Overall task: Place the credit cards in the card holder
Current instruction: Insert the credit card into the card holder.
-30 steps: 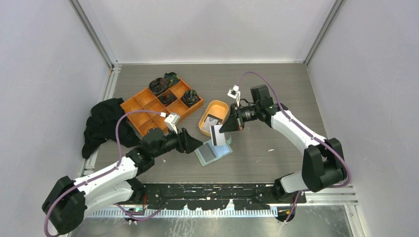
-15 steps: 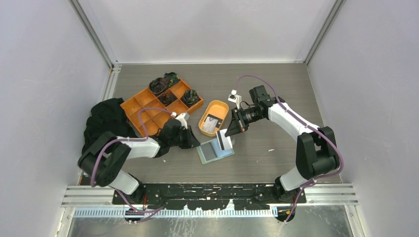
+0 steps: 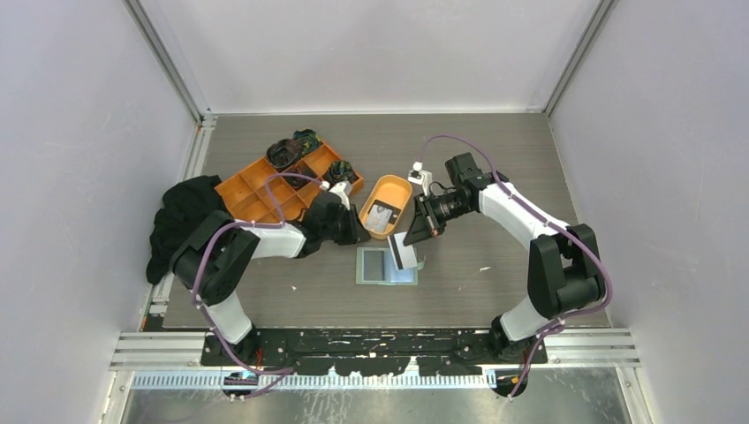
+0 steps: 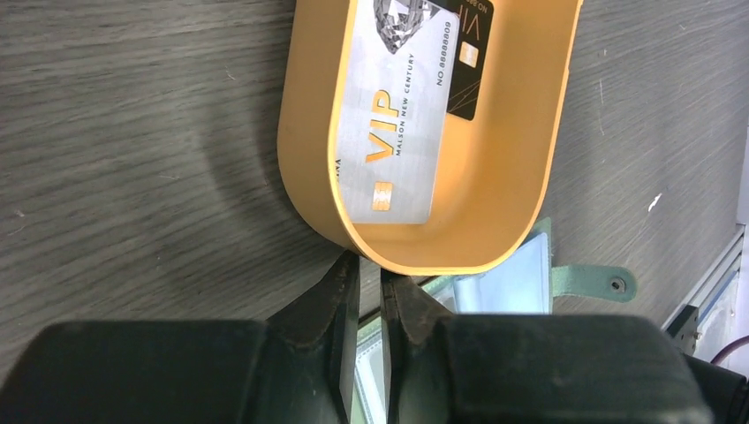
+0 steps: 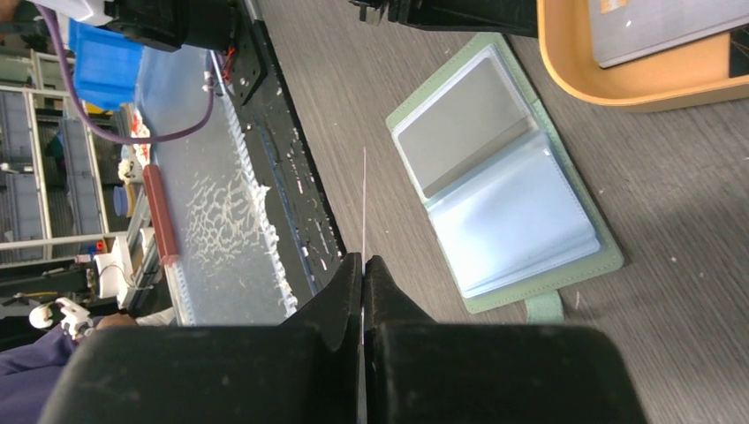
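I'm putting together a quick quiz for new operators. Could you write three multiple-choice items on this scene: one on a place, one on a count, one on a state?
1. Relative to the oval dish, the card holder lies: A) nearer the arms' bases; B) farther from them; C) inside it.
2. How many cards show inside the dish? A) none; B) two; C) five.
3. The card holder is: A) folded shut; B) standing on edge; C) lying open, pockets up.
Answers: 1 A, the top view shows it on the bases' side of the dish. 2 B, a silver card and a dark card lie there. 3 C, the right wrist view shows both pocket pages spread flat.
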You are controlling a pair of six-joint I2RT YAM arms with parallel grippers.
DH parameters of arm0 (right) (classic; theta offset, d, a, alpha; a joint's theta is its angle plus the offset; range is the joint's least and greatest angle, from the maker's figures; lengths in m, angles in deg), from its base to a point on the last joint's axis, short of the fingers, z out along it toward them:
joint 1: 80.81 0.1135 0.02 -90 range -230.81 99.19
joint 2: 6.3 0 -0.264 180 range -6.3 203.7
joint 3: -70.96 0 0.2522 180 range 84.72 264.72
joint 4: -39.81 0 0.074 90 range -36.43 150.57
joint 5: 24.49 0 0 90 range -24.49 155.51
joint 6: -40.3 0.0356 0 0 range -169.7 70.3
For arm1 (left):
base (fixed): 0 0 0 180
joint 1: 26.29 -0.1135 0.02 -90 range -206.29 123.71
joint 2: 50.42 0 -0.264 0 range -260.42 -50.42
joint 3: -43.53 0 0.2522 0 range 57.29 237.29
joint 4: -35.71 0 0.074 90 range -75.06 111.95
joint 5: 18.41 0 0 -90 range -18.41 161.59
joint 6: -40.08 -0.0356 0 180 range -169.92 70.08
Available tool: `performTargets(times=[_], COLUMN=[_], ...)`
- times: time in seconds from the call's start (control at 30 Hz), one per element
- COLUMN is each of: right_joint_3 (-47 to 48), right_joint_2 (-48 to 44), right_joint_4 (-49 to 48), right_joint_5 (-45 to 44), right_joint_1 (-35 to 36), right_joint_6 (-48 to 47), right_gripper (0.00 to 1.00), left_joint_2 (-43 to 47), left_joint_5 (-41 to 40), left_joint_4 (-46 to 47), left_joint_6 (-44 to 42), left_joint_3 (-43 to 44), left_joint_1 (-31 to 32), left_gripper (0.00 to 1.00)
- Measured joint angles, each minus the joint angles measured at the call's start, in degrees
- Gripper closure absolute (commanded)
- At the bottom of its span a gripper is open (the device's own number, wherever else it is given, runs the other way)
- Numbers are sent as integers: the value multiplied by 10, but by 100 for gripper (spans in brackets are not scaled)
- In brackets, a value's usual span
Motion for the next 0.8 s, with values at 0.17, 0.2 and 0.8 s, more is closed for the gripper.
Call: performTargets(times=[0.17, 0.2, 0.8], right_joint_3=[-1, -7, -220], right_joint_2=[15, 18, 20], right_joint_4=[-21, -37, -441], right_joint_5=[-30, -38, -110], right_joint_1=[0, 0, -4], right_joint_6=[22, 35, 381], right_gripper=[99, 99, 99], left_joint_2=[-18, -24, 66], left_joint_5=[5, 8, 29], left_joint_4=[0, -2, 41], left_joint_6=[-2, -2, -3], left_joint_3=[13, 22, -85], left_joint_1=[0, 0, 0], left_gripper=[80, 79, 58])
